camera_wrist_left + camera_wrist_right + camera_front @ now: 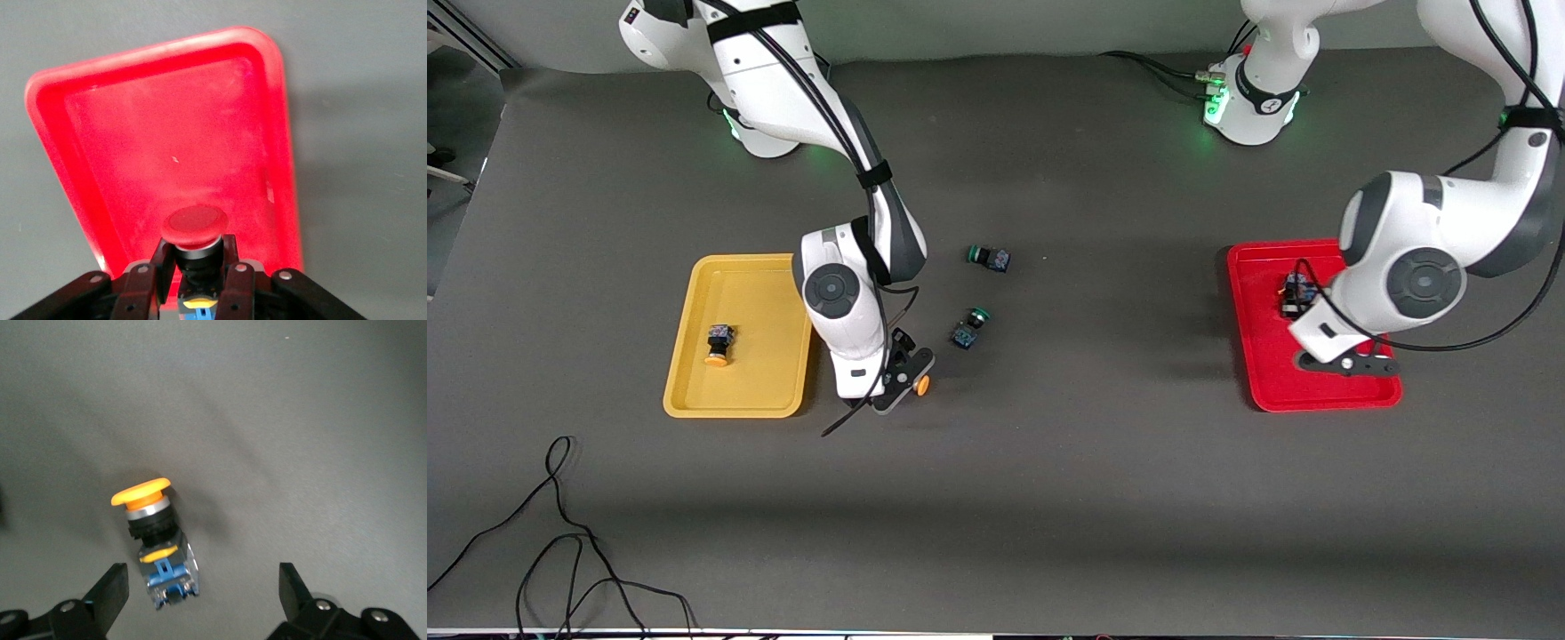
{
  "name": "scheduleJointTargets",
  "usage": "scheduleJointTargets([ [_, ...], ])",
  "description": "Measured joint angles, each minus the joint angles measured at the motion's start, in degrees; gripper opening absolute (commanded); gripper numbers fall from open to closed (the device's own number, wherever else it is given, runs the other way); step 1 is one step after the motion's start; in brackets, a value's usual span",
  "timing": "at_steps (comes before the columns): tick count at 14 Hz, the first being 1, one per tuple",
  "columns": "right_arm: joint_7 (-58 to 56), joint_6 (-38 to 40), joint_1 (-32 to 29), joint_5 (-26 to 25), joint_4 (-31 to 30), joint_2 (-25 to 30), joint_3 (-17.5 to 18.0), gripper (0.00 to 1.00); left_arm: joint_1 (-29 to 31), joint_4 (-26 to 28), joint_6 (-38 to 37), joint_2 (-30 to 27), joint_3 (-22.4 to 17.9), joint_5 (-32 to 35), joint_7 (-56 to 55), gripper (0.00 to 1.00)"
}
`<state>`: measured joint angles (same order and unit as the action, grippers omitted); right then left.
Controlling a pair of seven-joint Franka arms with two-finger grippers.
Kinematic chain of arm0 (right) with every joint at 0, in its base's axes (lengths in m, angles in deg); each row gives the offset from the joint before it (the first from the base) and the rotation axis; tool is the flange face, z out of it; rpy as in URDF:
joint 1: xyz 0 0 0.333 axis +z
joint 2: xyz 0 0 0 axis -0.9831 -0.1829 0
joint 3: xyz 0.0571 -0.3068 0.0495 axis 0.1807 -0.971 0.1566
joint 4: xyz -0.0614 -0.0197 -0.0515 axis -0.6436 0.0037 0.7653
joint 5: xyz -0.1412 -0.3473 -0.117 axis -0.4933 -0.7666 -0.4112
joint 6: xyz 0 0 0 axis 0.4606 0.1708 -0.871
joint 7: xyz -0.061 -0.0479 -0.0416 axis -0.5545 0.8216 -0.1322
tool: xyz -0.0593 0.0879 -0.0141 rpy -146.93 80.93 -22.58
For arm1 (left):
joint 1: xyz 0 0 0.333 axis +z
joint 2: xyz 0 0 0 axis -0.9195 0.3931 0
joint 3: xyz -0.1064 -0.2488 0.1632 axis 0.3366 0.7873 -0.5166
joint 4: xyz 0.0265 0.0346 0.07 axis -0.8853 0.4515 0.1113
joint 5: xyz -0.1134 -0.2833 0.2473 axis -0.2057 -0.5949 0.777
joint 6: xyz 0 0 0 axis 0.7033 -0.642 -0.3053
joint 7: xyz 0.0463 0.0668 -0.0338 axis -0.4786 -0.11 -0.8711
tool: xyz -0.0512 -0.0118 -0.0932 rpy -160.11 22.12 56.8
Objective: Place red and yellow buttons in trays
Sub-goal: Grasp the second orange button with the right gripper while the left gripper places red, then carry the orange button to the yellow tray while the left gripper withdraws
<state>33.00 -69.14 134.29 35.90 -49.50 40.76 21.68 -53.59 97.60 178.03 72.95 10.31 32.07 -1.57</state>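
Note:
My left gripper (1347, 363) hangs over the red tray (1263, 373), shut on a red-capped button (195, 225). In the left wrist view the gripper (195, 252) holds the button above the red tray (200, 133). No other button lies in the red tray. My right gripper (907, 372) is low over the table beside the yellow tray (747, 284), open. An orange-yellow-capped button (922, 385) lies on the table at it. In the right wrist view this button (155, 533) lies between the open fingers (202, 581), untouched. A second yellow-capped button (719, 345) lies in the yellow tray.
Two green-capped buttons (989, 258) (969, 327) lie on the grey table near the middle, farther from the front camera than my right gripper. A black cable (560, 533) trails along the table's near edge at the right arm's end.

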Motion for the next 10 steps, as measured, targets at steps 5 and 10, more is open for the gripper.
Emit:
scheduleJointTargets([
  [5,0.0,-2.47,-0.02,0.0,-0.09,-2.1,1.2,0.32,8.27,11.24,21.85,4.2,-0.11,4.24,5.39,0.0],
  [10,0.02,-2.37,-0.17,0.3,0.0,-2.08,1.2,0.19,8.58,11.43,22.51,5.13,0.1,4.31,5.6,0.99],
])
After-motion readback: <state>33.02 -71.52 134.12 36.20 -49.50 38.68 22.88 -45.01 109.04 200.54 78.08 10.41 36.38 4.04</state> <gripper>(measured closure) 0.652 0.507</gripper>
